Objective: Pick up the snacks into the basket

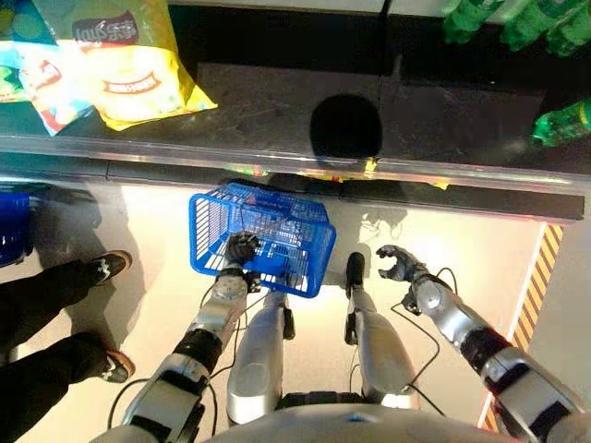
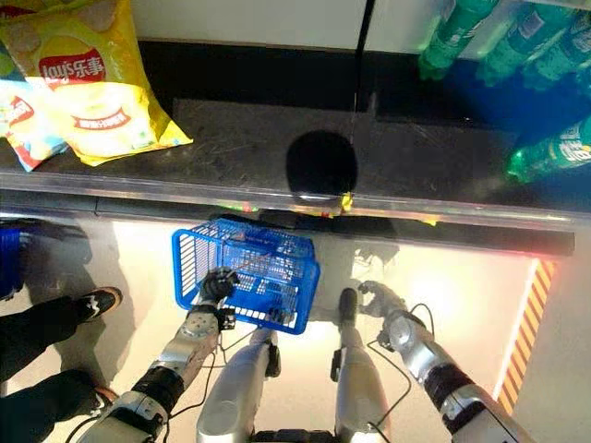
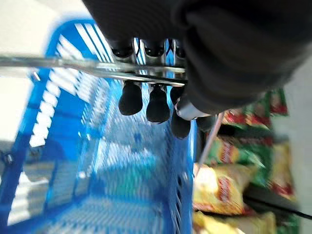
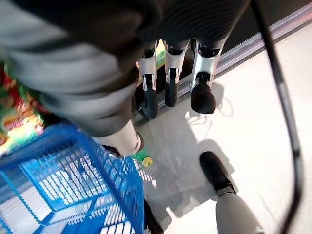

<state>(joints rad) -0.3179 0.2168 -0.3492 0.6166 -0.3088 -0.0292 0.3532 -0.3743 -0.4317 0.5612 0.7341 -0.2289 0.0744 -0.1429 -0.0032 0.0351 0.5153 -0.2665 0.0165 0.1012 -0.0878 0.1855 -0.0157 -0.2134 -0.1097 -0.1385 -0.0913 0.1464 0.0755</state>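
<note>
Left hand (image 1: 242,247) has fingers curled round the wire handle (image 3: 92,67) of the empty blue basket (image 1: 214,224); right hand (image 1: 397,263) hangs loosely open, empty; yellow chip bag (image 1: 129,60) lies on the shelf (image 1: 277,120), judged light, crushable, slippery, best pinched at an edge seam.

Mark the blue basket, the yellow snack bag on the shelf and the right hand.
blue basket (image 1: 209,226): left eye view, left wall.
yellow snack bag (image 1: 129,65): left eye view, middle of its front.
right hand (image 1: 399,266): left eye view, palm.
</note>
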